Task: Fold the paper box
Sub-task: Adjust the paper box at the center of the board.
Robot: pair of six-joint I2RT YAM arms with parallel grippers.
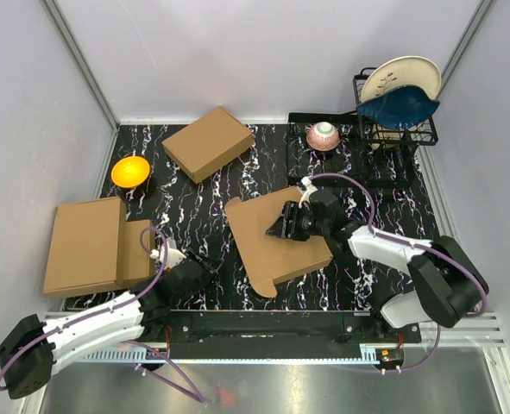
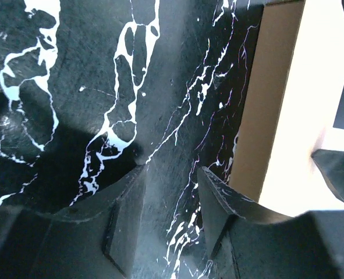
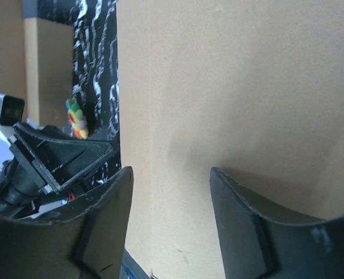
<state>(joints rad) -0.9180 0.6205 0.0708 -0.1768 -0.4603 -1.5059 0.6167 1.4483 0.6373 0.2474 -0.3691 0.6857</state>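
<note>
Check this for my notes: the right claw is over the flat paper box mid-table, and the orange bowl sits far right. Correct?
No. The top view shows the orange bowl far left, not right. The right claw is over the flat paper box mid-table.

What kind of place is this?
Probably a robot lab test cell: white panel walls enclose a black marbled tabletop, with a dish rack and an orange bowl set out like props.

The paper box (image 1: 267, 250) is matt brown cardboard; the table (image 1: 203, 216), smooth marbled black.
</note>
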